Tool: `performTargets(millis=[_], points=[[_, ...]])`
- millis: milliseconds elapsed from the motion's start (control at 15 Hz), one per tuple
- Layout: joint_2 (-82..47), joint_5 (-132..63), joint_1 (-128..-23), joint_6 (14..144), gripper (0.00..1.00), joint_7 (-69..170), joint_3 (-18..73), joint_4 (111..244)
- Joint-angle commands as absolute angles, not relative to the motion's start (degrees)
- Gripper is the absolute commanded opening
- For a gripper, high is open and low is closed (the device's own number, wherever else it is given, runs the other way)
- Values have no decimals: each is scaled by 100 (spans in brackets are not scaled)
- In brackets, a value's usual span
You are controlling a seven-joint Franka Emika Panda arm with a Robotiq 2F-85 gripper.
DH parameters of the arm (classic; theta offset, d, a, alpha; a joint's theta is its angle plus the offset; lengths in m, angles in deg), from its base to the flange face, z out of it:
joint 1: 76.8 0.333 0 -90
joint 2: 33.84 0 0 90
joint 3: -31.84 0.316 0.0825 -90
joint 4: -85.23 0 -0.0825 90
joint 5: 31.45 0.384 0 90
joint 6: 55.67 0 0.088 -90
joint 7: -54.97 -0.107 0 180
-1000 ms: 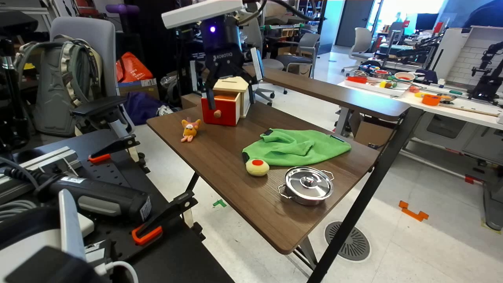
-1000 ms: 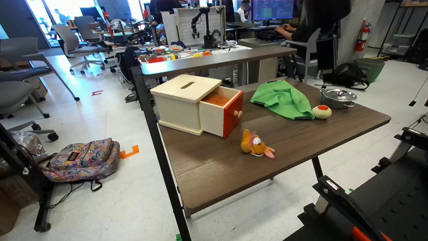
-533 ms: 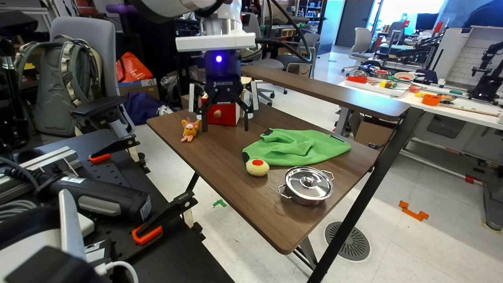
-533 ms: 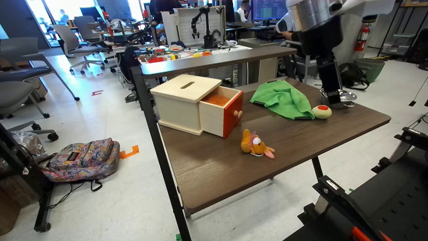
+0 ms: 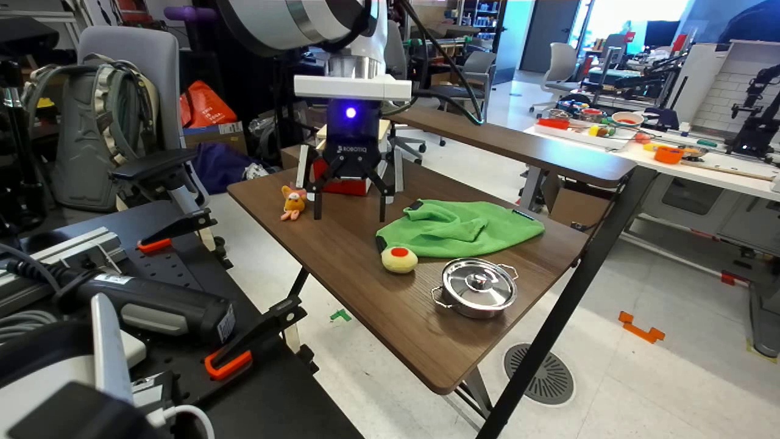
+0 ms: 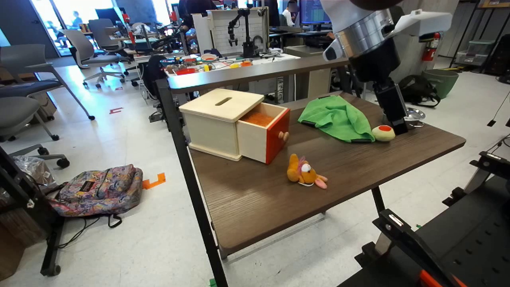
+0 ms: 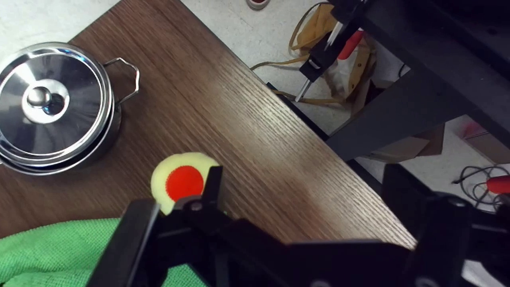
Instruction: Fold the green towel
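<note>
Green towel [image 5: 463, 228] lies rumpled on the counter [image 5: 341, 244], red-spotted yellow round object [image 5: 399, 262] just beside it; pincer [image 5: 350, 216] hangs near, spread wide.

"ROBOTIQ" on gripper [image 5: 350, 210], "THIS IS" on bag [image 5: 209, 105]

In both exterior views we see our arm [image 5: 286, 24] at the top edge. In an exterior view, our wrist [image 5: 355, 66] stands nearly upright, and under its white bar [image 5: 353, 88] a small violet light [image 5: 351, 113] shines. Our gripper [image 5: 350, 210] points downward, with its two fingers [image 5: 317, 207] spread well apart. In an exterior view, our metal collar [image 6: 368, 34] leans, and the fingers slope down rightward, one largely hiding the other. In the wrist view, we find both fingers dark and separated by a wide gap.
</note>
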State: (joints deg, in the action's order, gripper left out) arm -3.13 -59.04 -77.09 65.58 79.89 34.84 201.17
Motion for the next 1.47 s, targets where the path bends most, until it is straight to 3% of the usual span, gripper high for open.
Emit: performTargets(millis=[0,600,1133,1200,1267,1400], points=[[82,-5739,-7692,6662,100,7982,3469,19727],[570,-5501,-7704,8793,100,7480,3389,19704],[650,-5641,-7616,8945,100,7550,3201,19897],[645,-5633,-7614,8900,95,7562,3204,19894],[649,-5635,-7606,8878,72,7564,3201,19877],[653,-5640,-7585,8799,68,7591,3199,19852]])
